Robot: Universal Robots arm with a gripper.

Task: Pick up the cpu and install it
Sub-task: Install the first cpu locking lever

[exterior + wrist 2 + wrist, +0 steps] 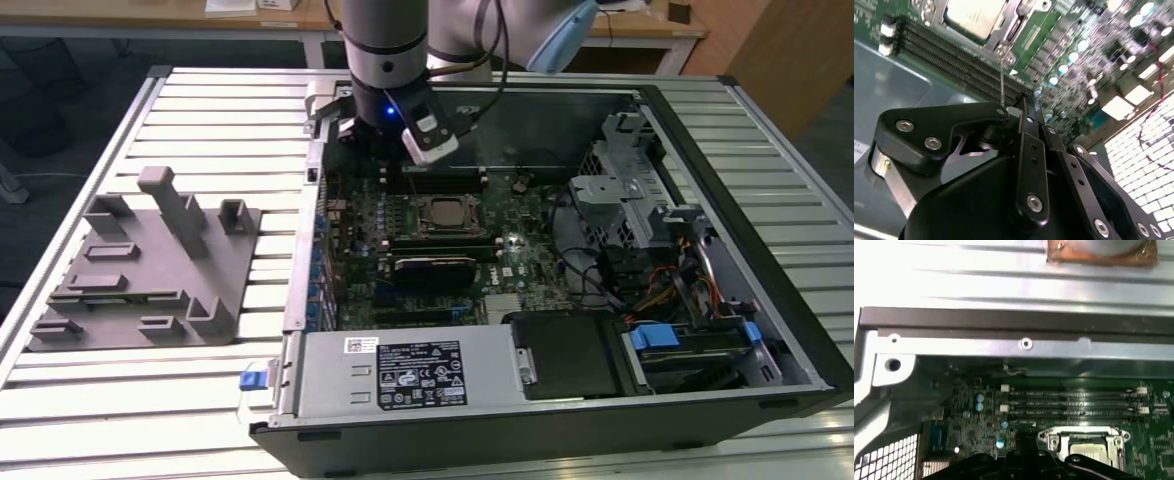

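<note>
in the exterior view my arm comes down from the top, and my claw (400, 158) hangs inside the open computer case (787, 330), near its back wall. the case lies flat on a slatted metal table (200, 100). the cpu (441, 214) sits in its socket in the middle of the green board (527, 225) — a small pale square with a metal frame around it. my claw is a little way behind it, over some long dark slots, not touching it. a black ribbed module (434, 268) lies just in front of the cpu. on the exterior view's left a grey plastic block (140, 265) with tall posts rests on the table, well apart from the case. a silver box (400, 375) fills the front left part of the case.

in the second wrist view i see my black claw (1026, 102) up close. its two arms meet at a point and nothing is between them, so it looks clenched on nothing. past its tip are the long dark slots (954, 55), and then the cpu (976, 15) in its shiny frame.

in the first wrist view the cpu (1086, 442) sits in its frame just beyond the dark top of my claw (1026, 445). the slots (1074, 402) run beside it, and the grey case wall (1019, 342) is farther off.
</note>
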